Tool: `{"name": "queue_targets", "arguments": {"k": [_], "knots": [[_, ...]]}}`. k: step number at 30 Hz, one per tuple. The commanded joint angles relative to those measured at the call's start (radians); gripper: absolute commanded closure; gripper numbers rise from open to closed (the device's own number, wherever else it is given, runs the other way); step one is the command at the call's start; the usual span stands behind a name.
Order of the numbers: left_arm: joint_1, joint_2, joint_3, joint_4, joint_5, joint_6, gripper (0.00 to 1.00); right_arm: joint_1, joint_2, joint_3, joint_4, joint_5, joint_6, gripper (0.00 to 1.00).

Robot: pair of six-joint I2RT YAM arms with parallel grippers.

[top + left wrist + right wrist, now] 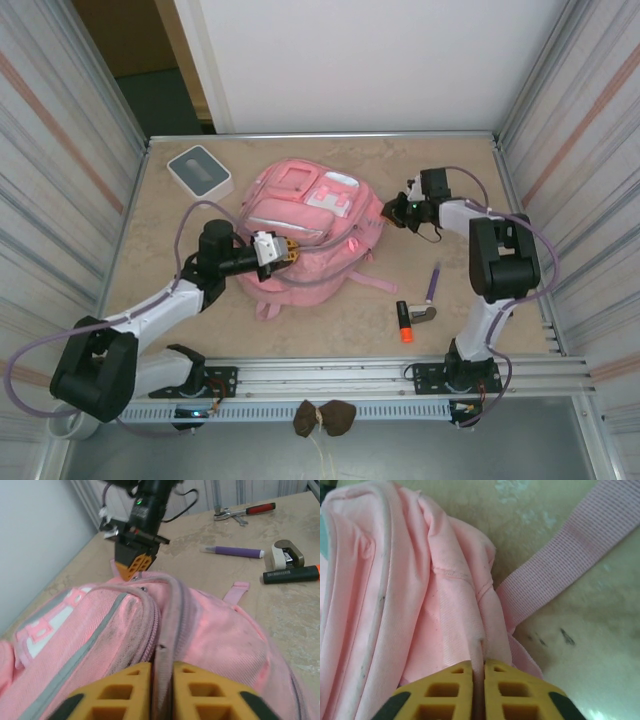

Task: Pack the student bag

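The student bag (310,225), a pink backpack, lies flat mid-table with its front pockets up. My left gripper (290,253) reaches in at the bag's near side. In the left wrist view its yellow fingers (161,667) are shut on a grey zip strip of the bag (220,635). My right gripper (388,212) is at the bag's right edge and also appears across the bag (134,565). In the right wrist view that gripper (479,664) pinches a fold of the bag's pink fabric (435,605), beside a pink webbing strap (560,565).
A grey-and-white square box (199,170) sits at the back left. On the right lie a purple pen (433,283), a black-and-orange marker (403,321) and a small grey-white item (425,314). A red-handled ratchet (245,511) lies beyond the pen.
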Motion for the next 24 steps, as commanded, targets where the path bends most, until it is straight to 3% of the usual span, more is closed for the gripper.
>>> {"name": "queue_targets", "arguments": {"k": [1,5,9,13,16,18,20,24], "knots": [[0.015,0.050,0.062,0.024,-0.197,-0.094,0.67,-0.012,-0.166,-0.140,-0.029,0.022,-0.041,0.93],[0.016,0.089,0.108,-0.030,-0.455,-0.296,0.58,0.064,-0.282,-0.307,0.035,0.067,-0.038,0.91],[0.016,0.014,0.115,-0.151,-0.665,-0.582,0.47,0.226,-0.363,-0.357,0.014,0.143,-0.074,0.78],[0.008,-0.096,0.090,-0.278,-0.688,-0.781,0.41,0.319,-0.500,-0.343,-0.143,0.321,-0.171,0.54],[-0.090,-0.153,0.066,-0.312,-0.839,-0.877,0.38,0.330,-0.642,-0.353,-0.162,0.427,-0.224,0.44],[-0.172,-0.148,0.099,-0.373,-0.950,-0.918,0.36,0.337,-0.691,-0.364,-0.100,0.425,-0.236,0.38],[-0.242,-0.109,0.152,-0.418,-1.026,-0.932,0.32,0.342,-0.676,-0.357,-0.036,0.410,-0.234,0.35],[-0.354,0.044,0.297,-0.505,-1.195,-0.883,0.16,0.349,-0.553,-0.298,0.035,0.404,-0.216,0.33]]}}
